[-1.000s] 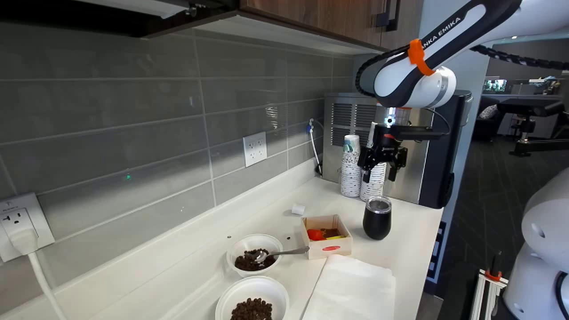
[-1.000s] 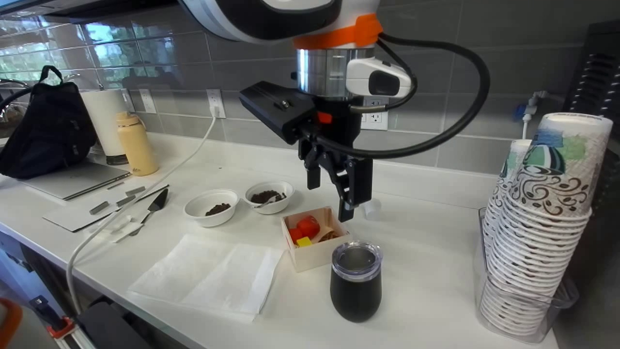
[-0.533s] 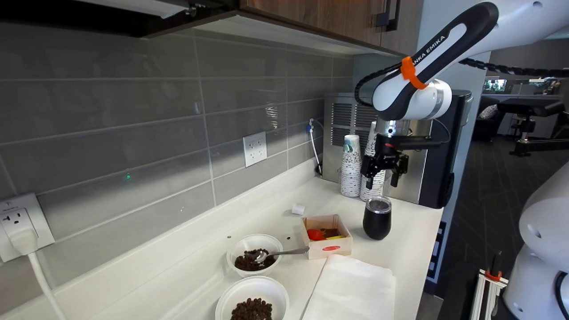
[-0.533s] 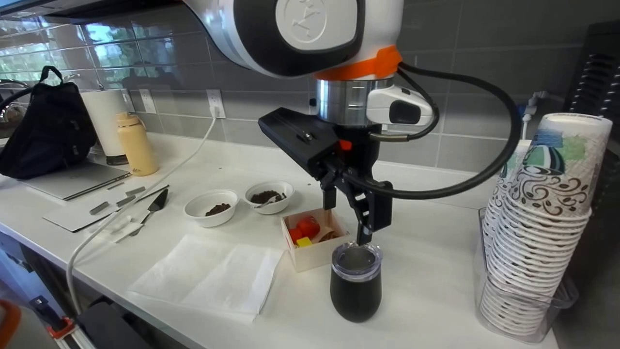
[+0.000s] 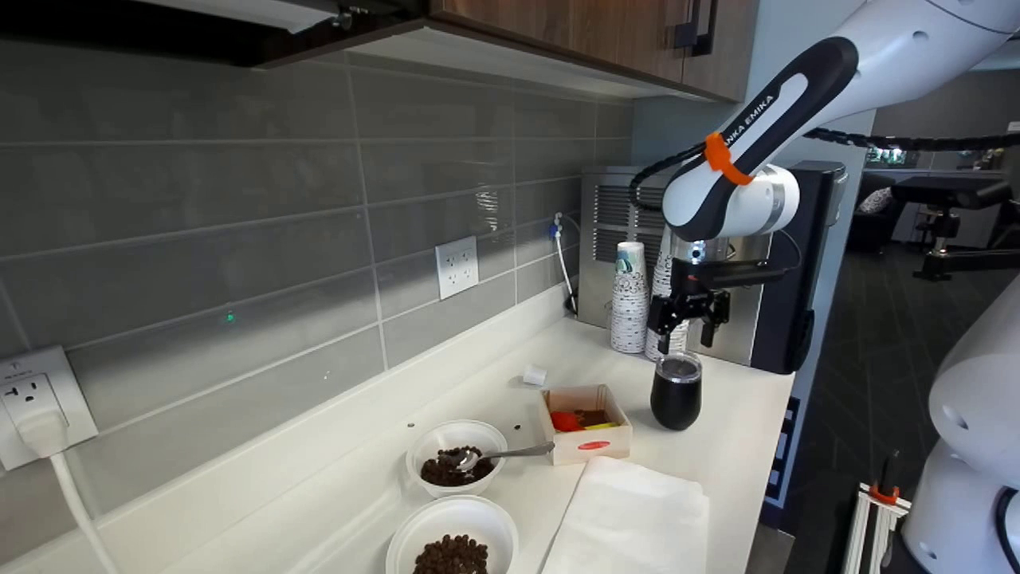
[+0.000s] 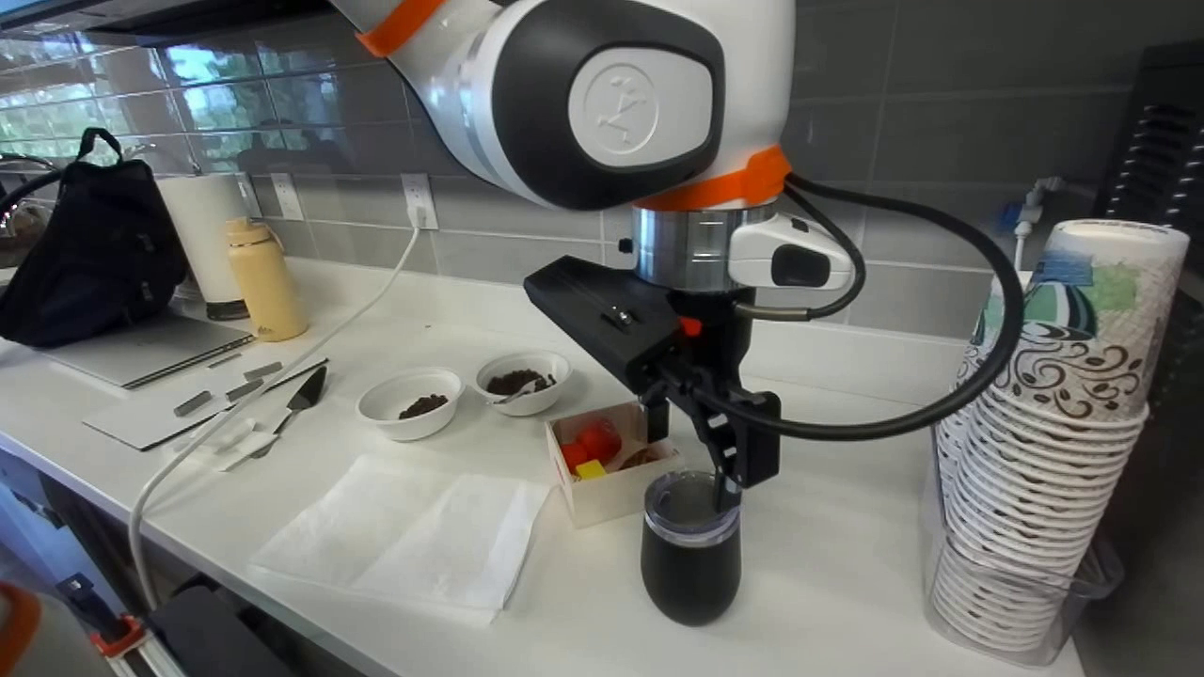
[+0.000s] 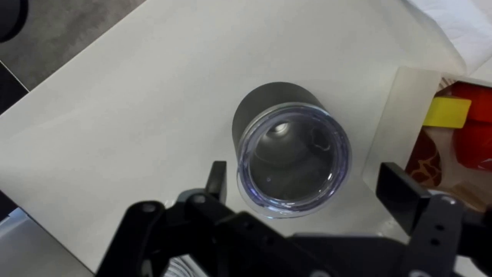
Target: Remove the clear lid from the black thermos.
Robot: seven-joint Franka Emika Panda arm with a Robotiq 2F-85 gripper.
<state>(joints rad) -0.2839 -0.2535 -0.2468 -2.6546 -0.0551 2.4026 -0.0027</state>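
In an exterior view a camera looks down along the counter (image 5: pixel 737 422) to the far steel machine (image 5: pixel 741 312); in an exterior view a camera, nearer, faces the tiled wall (image 6: pixel 348 197) across it. My wrist view, nearest, stares down past my fingers (image 7: pixel 400 192). All three share the black thermos (image 7: pixel 265 99) and box (image 7: pixel 399 119).

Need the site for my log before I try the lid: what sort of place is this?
Probably a shared kitchenette, perhaps an office break room: a wooden cabinet hangs above a long white counter that holds tall stacks of paper cups.
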